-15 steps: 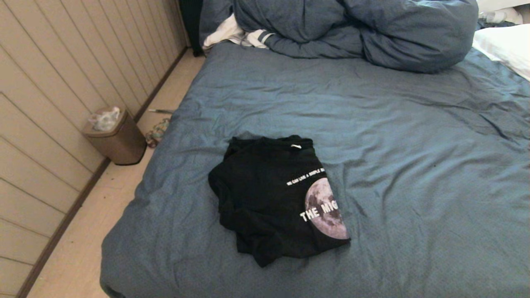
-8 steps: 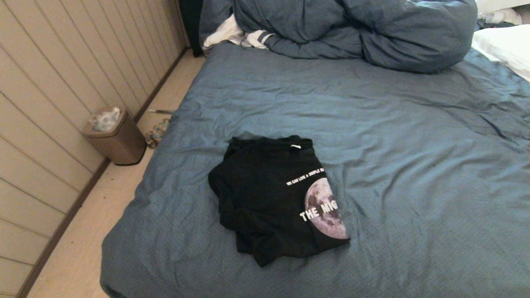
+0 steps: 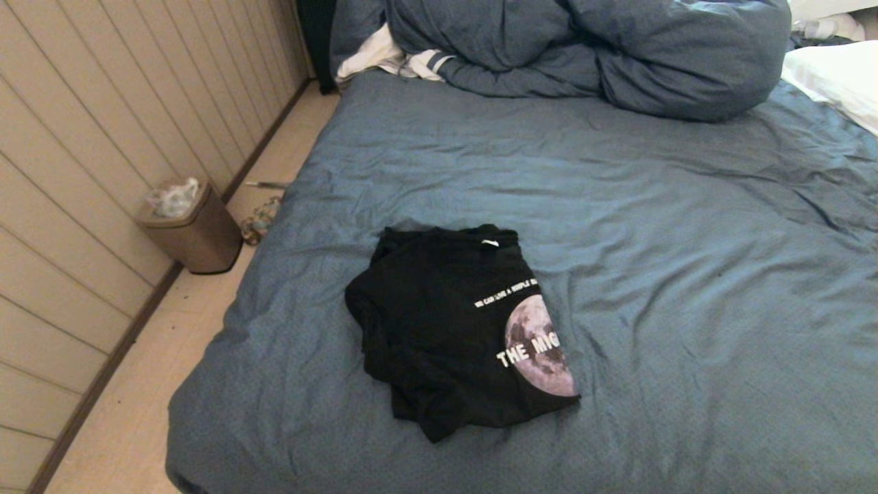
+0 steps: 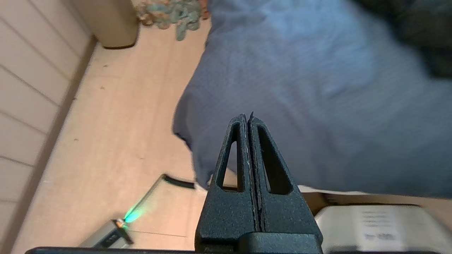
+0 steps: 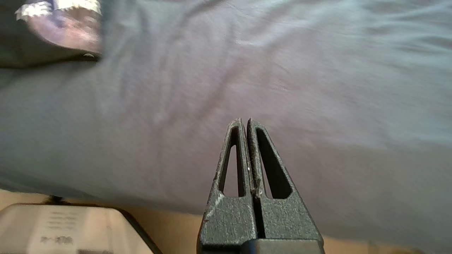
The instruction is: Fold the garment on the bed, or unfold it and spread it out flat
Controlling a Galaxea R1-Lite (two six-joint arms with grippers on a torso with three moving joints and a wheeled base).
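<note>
The black T-shirt (image 3: 446, 329) lies folded and rumpled on the slate-blue bed (image 3: 651, 274), near its front left part, with half of the grey-pink moon print (image 3: 538, 346) and white lettering showing at its right edge. Neither arm shows in the head view. My left gripper (image 4: 247, 116) is shut and empty, hanging over the bed's near left corner (image 4: 282, 88), with the shirt (image 4: 420, 31) a dark patch off to one side. My right gripper (image 5: 244, 120) is shut and empty over bare sheet (image 5: 282, 70) near the front edge; the shirt's moon print (image 5: 67, 26) sits well away from it.
A bunched blue duvet (image 3: 583, 48) and a white striped cloth (image 3: 391, 58) lie at the bed's far end, a white pillow (image 3: 837, 79) at far right. A brown waste bin (image 3: 188, 226) stands on the floor by the panelled wall on the left.
</note>
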